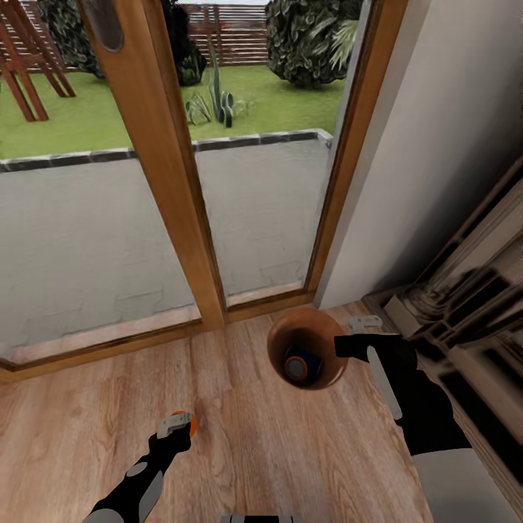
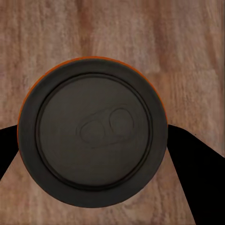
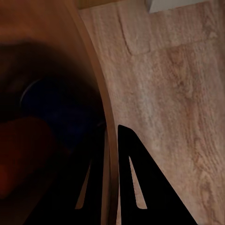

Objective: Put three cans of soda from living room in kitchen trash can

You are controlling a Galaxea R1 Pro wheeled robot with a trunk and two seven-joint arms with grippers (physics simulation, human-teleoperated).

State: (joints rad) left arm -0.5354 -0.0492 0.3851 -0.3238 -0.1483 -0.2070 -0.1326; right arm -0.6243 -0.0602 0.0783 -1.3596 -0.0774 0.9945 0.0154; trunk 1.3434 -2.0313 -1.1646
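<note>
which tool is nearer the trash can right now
Right. The right tool is at the trash can, gripping its rim. The left tool, holding an orange can, hangs over the floor away from it.

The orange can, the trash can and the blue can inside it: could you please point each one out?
orange can (image 2: 91,133): left wrist view, its dark top.
trash can (image 1: 280,335): head view, inner wall by the rim.
blue can (image 1: 298,365): head view, its top.
</note>
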